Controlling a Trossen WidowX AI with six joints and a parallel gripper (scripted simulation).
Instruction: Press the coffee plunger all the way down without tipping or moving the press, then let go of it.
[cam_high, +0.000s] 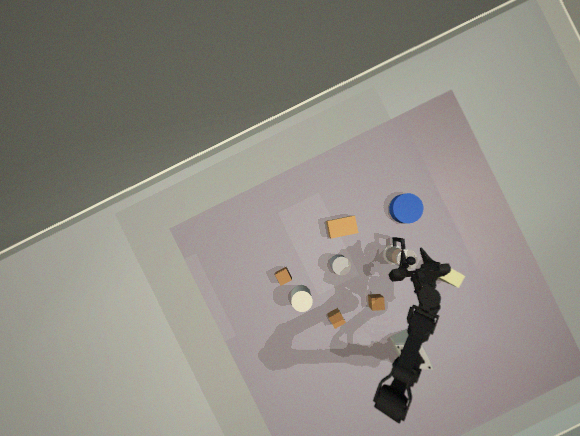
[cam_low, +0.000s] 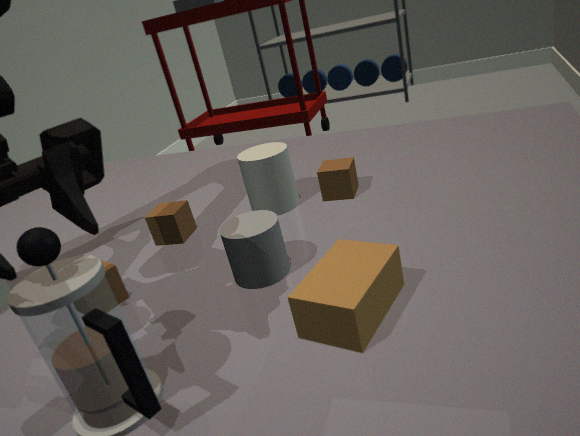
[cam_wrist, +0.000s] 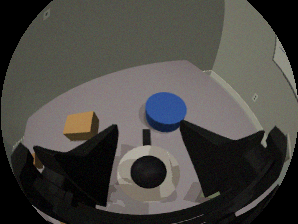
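My pincer stands open, holding nothing, its two dark fingers spread either side of the plunger knob and clear of it. The French press sits upright on the tabletop at the near left of the exterior view, knob low over the lid, black handle facing near. A blue disc lies beyond it.
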